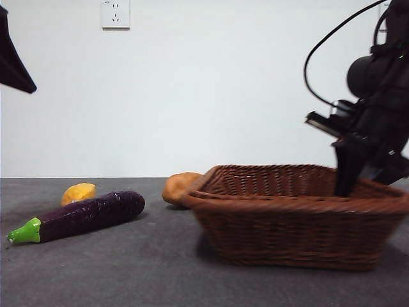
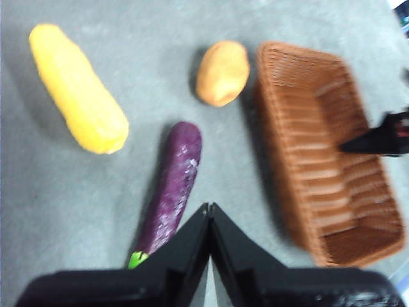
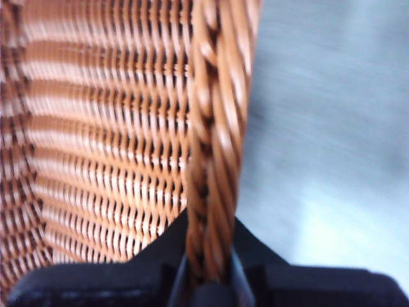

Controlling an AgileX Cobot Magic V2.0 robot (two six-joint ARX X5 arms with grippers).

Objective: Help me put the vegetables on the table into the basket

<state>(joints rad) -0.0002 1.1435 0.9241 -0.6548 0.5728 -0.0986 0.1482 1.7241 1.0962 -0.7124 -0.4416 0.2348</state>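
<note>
The dark-purple eggplant lies on the table at the left, green stem end toward the front. The yellow piece lies behind it. The tan potato sits by the basket's far left corner. The wicker basket stands at the right and holds no vegetables. My right gripper is shut on the basket's braided rim at its right side. My left gripper is shut and empty, high above the eggplant.
The left arm shows only as a black tip at the top left corner. A white wall with a socket stands behind the table. The right gripper also shows in the left wrist view over the basket's edge.
</note>
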